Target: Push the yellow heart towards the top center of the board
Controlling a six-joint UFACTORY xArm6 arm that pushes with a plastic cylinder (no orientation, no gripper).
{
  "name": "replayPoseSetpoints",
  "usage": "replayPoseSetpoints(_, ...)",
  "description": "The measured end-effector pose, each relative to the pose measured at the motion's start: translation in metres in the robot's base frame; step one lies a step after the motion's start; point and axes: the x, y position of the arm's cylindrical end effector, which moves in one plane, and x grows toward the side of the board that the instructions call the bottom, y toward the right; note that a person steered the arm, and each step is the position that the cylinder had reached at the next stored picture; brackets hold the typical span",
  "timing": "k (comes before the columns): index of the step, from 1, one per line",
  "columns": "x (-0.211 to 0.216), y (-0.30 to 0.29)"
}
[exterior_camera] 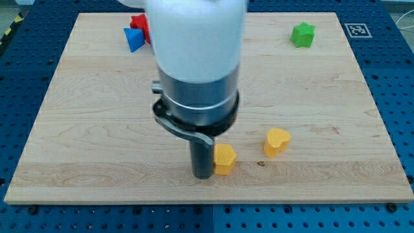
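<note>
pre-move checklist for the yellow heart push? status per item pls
1. Yellow heart in view, in the lower right part of the board: ok.
2. My tip against the heart: not ok. It sits right beside the other yellow block, on that block's left; the heart lies further toward the view's right.
3. Tip below the heart, for a push toward the view's top: not ok; it is off to the heart's left.
4. Way from the heart to the top center free of blocks: ok for the part that shows; the arm hides some of it.
5. Green block, blue block and red block off that way: ok.
</note>
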Motion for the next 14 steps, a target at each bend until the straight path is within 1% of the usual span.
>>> replayPoseSetpoints(4, -0.012, 0.077)
replayPoseSetpoints(5, -0.020, 0.104)
replayPoseSetpoints(7, -0.034, 0.138)
replayPoseSetpoints(8, -0.052, 0.141)
replayPoseSetpoints(10, -0.090, 0.122)
replayPoseSetpoints(11, -0.114, 0.106)
replayPoseSetpoints(13, -0.132, 0.063)
replayPoseSetpoints(14, -0.152, 0.051)
